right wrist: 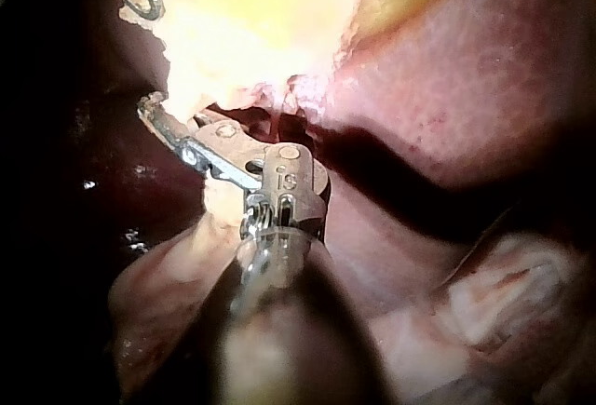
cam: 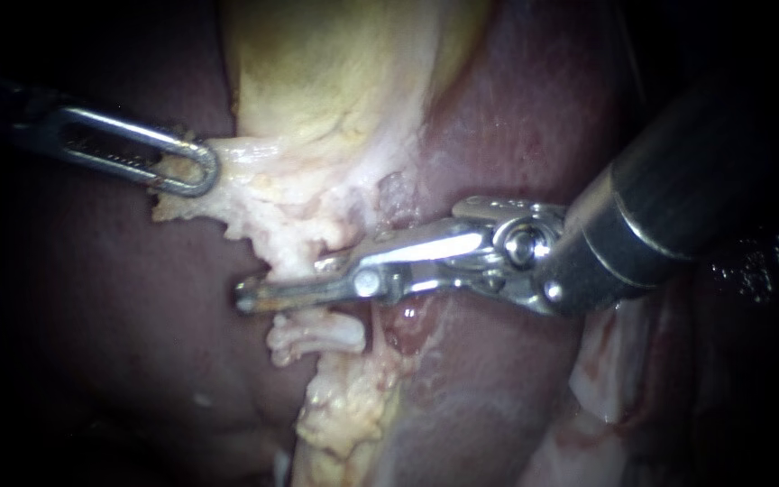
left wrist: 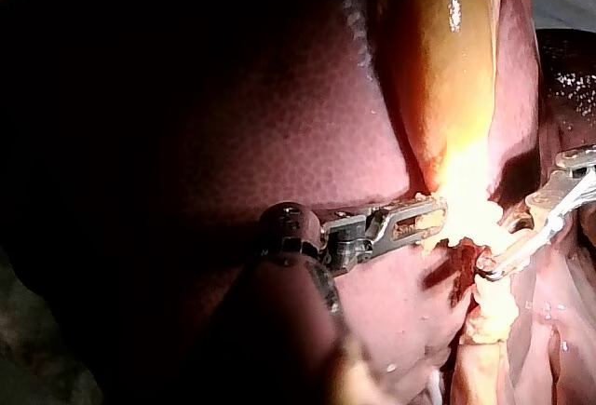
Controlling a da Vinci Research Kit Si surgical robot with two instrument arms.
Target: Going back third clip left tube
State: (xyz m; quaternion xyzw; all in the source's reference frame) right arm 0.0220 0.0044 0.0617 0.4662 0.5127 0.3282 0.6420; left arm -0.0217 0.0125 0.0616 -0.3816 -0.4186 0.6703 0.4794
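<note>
Closest to the endoscope, my steel right instrument [cam: 279,284] reaches in on its thick grey shaft. Its two slim jaws stand a little apart and grip nothing. They straddle the pale, whitish cord of the left tube [cam: 292,263], which runs down from the gallbladder's ragged base. I can pick out a whitish clip on it, just below the jaws. Farther back, my slotted steel left instrument [cam: 198,171] is closed on a flap of pale tissue [cam: 238,160], drawing it out sideways. Behind lie the yellow gallbladder [cam: 317,72] and the dark red liver [cam: 516,117].

As I judge it, backing out with the tube between the jaws could snag it, tearing it or dragging a clip loose. The left instrument's pull, keeping it taut, would make that likelier.

The left wrist view shows the gap between the right instrument's jaws plainly. The right wrist view stacks them, hiding it.
</note>
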